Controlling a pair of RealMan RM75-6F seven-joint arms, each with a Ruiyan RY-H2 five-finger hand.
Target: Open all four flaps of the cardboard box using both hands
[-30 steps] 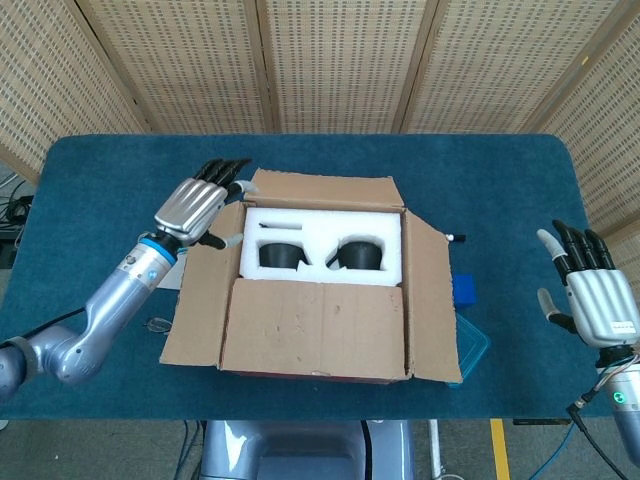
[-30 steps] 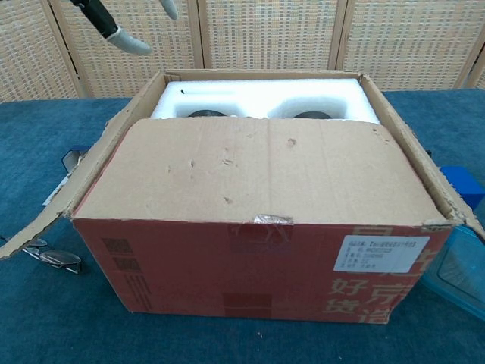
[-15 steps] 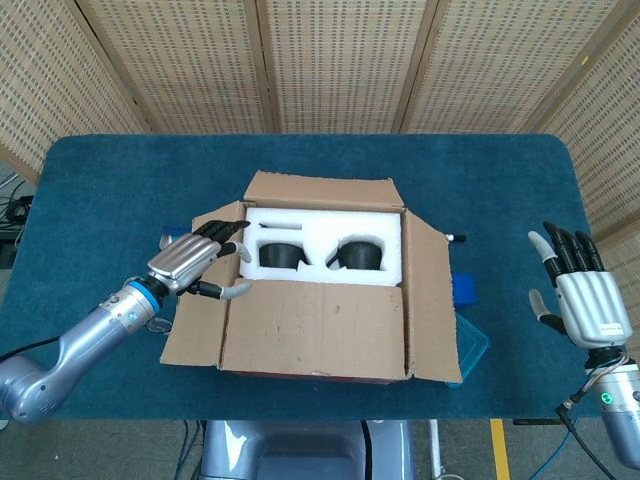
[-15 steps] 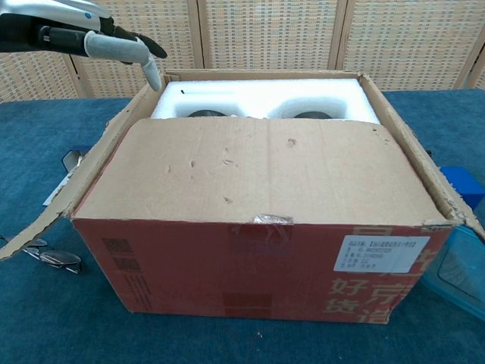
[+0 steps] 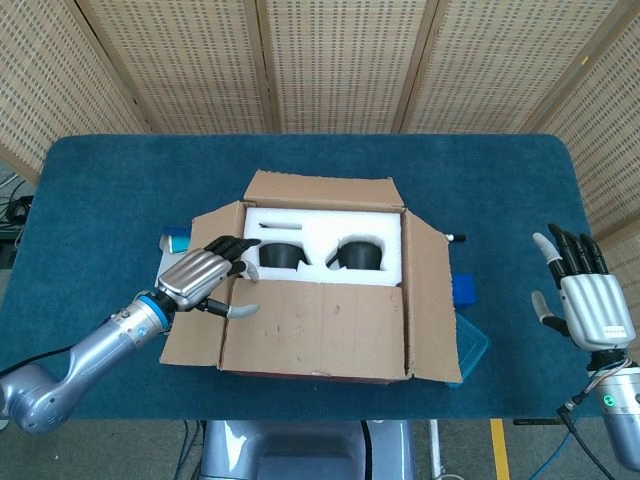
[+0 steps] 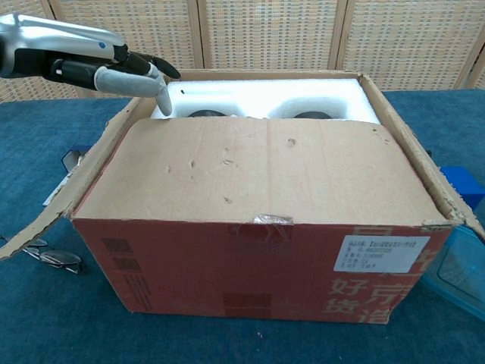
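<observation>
The cardboard box (image 5: 325, 285) sits in the middle of the blue surface (image 5: 100, 180), red side toward you. By the look of it you have 3 of the 4 flaps dealt with: the far flap (image 5: 322, 189) is folded out at the back, the left flap (image 5: 200, 300) is folded out and sags toward the surface, and the right flap (image 5: 432, 300) is folded out too. What is left is the near flap (image 6: 258, 171), which lies flat across the front half of the opening and hides part of the white foam insert (image 5: 325, 228) and the 2 dark hollows in it.

Your left robot hand (image 5: 205, 272) is over the box's left edge, just at the near flap's left corner, fingers apart and grasping nothing; in the chest view its thumb (image 6: 130, 82) points down beside that corner, but I cannot tell whether it touches the cardboard. Your right robot hand (image 5: 585, 300) hangs well off to the right, fingers spread and empty, nowhere near the box.

So the job is most of the way there. I would judge the remaining step as hooking under the near flap's free edge and swinging it toward you, bringing the right hand in to share the lift.
</observation>
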